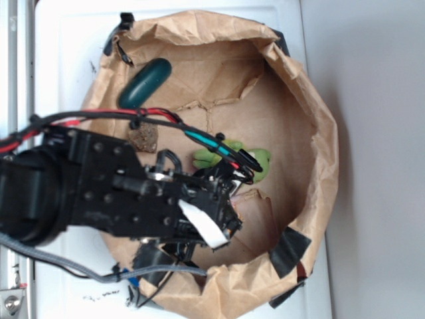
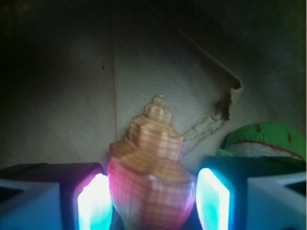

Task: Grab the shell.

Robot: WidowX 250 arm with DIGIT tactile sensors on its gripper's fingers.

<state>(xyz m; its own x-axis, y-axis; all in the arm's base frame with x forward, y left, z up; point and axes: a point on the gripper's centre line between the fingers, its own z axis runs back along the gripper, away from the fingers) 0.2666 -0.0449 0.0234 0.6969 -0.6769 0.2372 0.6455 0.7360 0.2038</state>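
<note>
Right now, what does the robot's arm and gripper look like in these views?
The arm is black, blocky, studded with small screws. Red, black and teal cables loop over it, and a grey cable trails beneath. In the wrist view the gripper has pale finger pads glowing cyan and pink in dark housings.

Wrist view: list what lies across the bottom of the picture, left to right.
Left lit finger pad → shell → right lit finger pad → green plush, just behind the right finger.

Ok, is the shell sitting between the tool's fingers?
Yes, in the wrist view the shell sits between the two lit fingers of the tool.
</note>
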